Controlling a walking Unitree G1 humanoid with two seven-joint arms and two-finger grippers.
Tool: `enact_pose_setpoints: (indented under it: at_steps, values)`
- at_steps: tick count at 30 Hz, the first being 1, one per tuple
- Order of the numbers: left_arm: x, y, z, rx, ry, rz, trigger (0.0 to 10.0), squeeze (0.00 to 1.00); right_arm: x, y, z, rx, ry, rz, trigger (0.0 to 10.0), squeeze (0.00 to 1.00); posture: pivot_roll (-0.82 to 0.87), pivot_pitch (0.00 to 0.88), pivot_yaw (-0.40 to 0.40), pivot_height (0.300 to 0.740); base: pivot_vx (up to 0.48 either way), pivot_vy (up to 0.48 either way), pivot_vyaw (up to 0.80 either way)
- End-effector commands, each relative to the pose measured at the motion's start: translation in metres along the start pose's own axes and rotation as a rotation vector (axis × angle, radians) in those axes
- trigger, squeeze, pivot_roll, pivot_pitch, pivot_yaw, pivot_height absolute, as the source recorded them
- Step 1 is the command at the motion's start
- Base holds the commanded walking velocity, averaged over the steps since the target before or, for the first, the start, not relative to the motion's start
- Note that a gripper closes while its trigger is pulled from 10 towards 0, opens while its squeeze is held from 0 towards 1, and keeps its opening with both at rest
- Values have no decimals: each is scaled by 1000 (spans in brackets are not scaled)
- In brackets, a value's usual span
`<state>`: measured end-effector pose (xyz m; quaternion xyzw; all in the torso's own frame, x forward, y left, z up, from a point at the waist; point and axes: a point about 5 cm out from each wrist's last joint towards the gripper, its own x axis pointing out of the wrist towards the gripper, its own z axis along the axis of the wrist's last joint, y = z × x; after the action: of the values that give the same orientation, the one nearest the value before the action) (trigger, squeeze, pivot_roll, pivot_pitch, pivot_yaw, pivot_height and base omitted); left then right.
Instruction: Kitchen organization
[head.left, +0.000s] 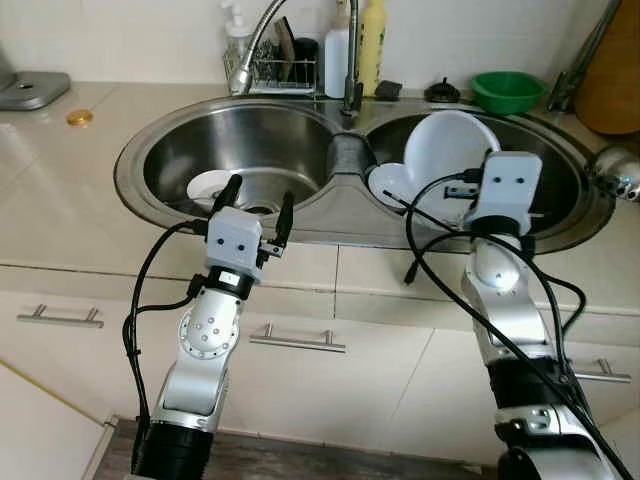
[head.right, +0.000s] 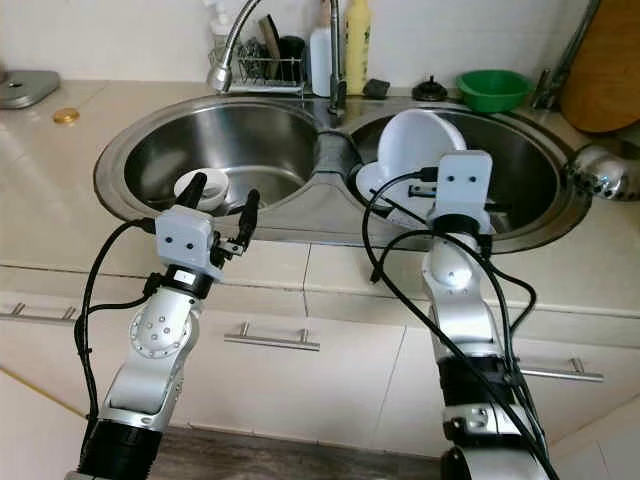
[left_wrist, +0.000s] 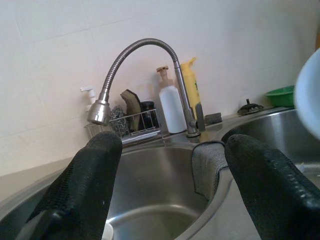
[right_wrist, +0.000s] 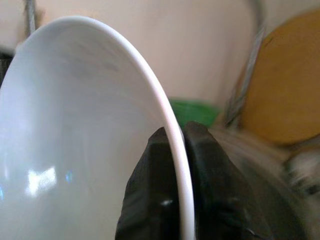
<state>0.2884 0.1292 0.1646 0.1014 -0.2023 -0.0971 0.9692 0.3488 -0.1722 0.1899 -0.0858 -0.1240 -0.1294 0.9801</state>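
Observation:
My right gripper (right_wrist: 175, 165) is shut on the rim of a large white bowl (head.left: 447, 148), held tilted on edge over the right basin of the steel double sink (head.left: 330, 215). A white plate (head.left: 388, 186) lies under it in that basin. My left gripper (head.left: 257, 205) stands open at the front rim of the left basin with nothing between its fingers (left_wrist: 85, 185). A small white bowl (head.left: 207, 186) rests on the bottom of the left basin, just beyond the left gripper.
A curved tap (head.left: 262, 30) hangs over the left basin. Behind the sink stand a wire rack with sponges (head.left: 285, 68), a white bottle (head.left: 337, 48), a yellow bottle (head.left: 372, 40) and a green bowl (head.left: 508, 90). A grey cloth (left_wrist: 206, 165) drapes the divider. Cabinet drawers (head.left: 297, 342) are below.

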Motion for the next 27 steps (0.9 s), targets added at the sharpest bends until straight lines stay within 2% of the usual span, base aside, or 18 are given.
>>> enact_pose_setpoints:
  at_steps: [1,5,6,10,14,17,20,23,24,25,26,27]
  values:
    - [1,2,3,9,-14,3,10000,0,6,2,-1,38,41,16,10000,0,21,18,16,740,0,0,0]
    - [2,1,3,9,-16,-4,10000,0,27,2,-2,86,119,14,10000,0,21,13,17,740,0,0,0]
    - [3,1,3,10,-16,-6,10000,0,37,2,-1,69,143,15,10000,0,21,13,17,740,0,0,0]
    - [3,0,4,13,-16,-8,10000,0,51,2,-4,-14,212,41,10000,0,32,14,14,740,0,0,0]
    - [2,0,4,15,-14,-8,10000,0,53,1,-18,-125,317,82,10000,0,36,14,11,740,0,0,0]
    - [2,0,4,17,-12,-6,10000,0,51,1,-28,-171,369,116,10000,0,42,17,7,740,0,0,0]
    - [1,1,4,20,-10,-1,10000,0,46,-5,-42,-195,447,118,10000,0,44,19,5,740,0,0,0]
    - [1,1,3,21,-9,1,10000,0,47,-7,-44,-199,461,125,10000,0,44,21,6,740,0,0,0]
    - [1,2,3,21,-7,0,10000,0,48,-8,-45,-192,463,127,10000,224,44,21,6,740,0,0,0]
    - [1,2,3,21,-6,0,10000,0,48,-8,-45,-187,465,132,10000,675,40,21,9,740,0,0,0]
    - [0,2,2,21,-5,-1,10000,0,48,-9,-45,-186,470,137,10000,953,40,21,9,740,0,0,0]
    - [1,1,2,20,-4,-4,10000,0,47,-7,-45,-163,473,162,10000,1000,37,19,11,740,0,0,0]
